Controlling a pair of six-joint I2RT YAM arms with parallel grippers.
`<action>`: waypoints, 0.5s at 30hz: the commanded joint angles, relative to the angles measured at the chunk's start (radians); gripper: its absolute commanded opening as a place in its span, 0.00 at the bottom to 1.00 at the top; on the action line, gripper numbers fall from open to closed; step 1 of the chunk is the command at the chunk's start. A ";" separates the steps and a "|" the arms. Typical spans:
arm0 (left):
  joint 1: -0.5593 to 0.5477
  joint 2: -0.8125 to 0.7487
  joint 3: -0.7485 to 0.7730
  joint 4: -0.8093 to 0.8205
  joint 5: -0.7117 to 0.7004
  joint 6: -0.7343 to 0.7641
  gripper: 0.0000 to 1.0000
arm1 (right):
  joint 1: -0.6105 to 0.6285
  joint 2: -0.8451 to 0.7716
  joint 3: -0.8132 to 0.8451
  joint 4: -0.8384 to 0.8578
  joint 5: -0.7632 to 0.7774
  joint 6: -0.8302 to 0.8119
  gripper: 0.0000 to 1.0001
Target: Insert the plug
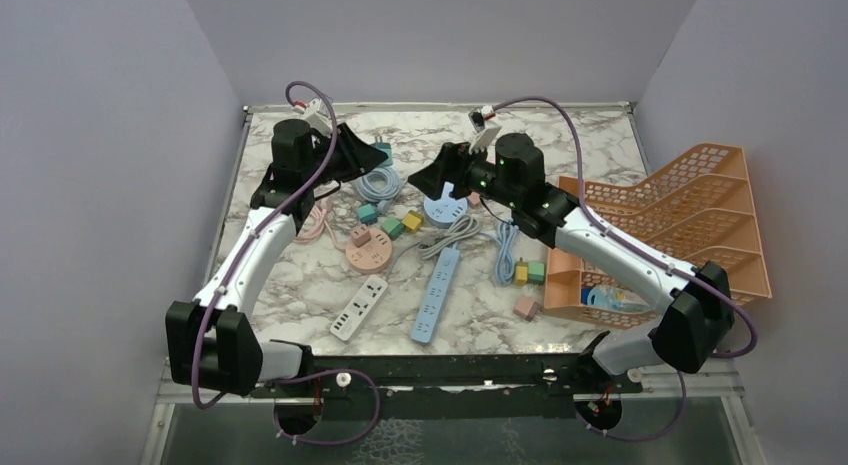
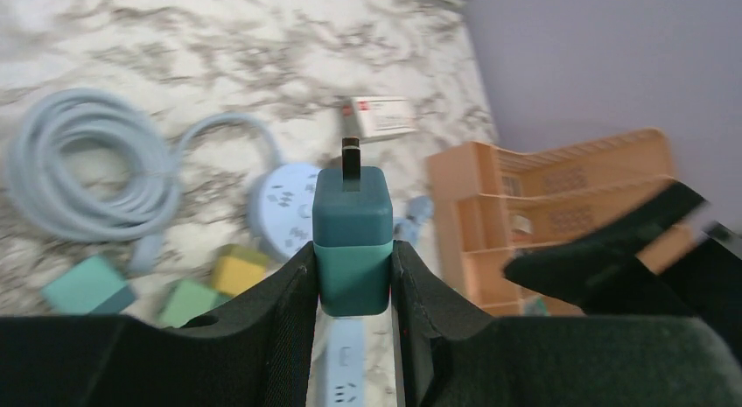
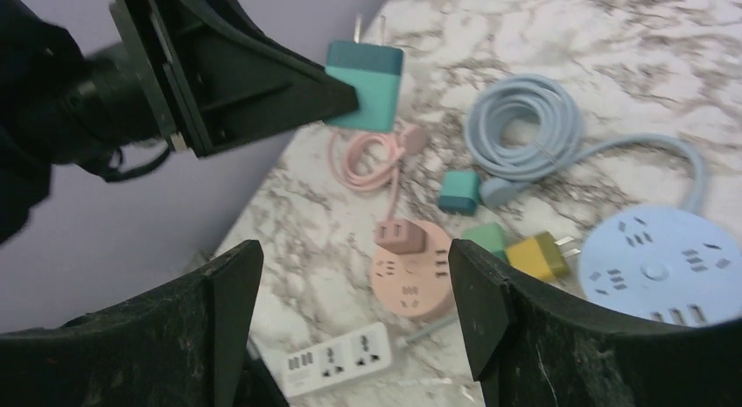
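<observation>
My left gripper (image 2: 353, 280) is shut on a teal plug (image 2: 352, 236), prongs pointing away, held above the table. From above, the plug (image 1: 383, 149) is at the tip of the left gripper (image 1: 372, 161), over the coiled blue cable. The right wrist view shows the plug (image 3: 366, 85) in the left gripper's black fingers (image 3: 262, 83). My right gripper (image 3: 354, 289) is open and empty, above the round blue power strip; from above it (image 1: 425, 175) faces the left gripper. A round blue power strip (image 1: 445, 207) lies below, also in the left wrist view (image 2: 284, 210).
A white power strip (image 1: 358, 308) and a long blue power strip (image 1: 436, 295) lie toward the front. Loose cube plugs, yellow (image 1: 412, 221) and green (image 1: 392, 228), sit mid-table. A coiled blue cable (image 1: 380, 185) lies at the back. An orange rack (image 1: 690, 220) stands at right.
</observation>
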 commanded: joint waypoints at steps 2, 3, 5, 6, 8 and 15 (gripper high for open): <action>-0.048 -0.107 -0.025 0.255 0.236 -0.191 0.21 | -0.011 0.050 0.130 0.093 -0.192 0.205 0.77; -0.048 -0.132 -0.026 0.273 0.259 -0.207 0.21 | -0.011 0.055 0.139 0.119 -0.222 0.232 0.76; -0.047 -0.165 -0.019 0.300 0.297 -0.235 0.21 | -0.011 0.059 0.146 0.172 -0.272 0.284 0.73; -0.049 -0.176 -0.017 0.320 0.316 -0.253 0.21 | -0.012 0.058 0.144 0.206 -0.301 0.306 0.71; -0.049 -0.199 -0.015 0.360 0.360 -0.299 0.21 | -0.012 0.051 0.140 0.272 -0.336 0.342 0.67; -0.049 -0.255 0.020 0.348 0.478 -0.178 0.21 | -0.012 -0.027 0.104 0.333 -0.315 0.335 0.69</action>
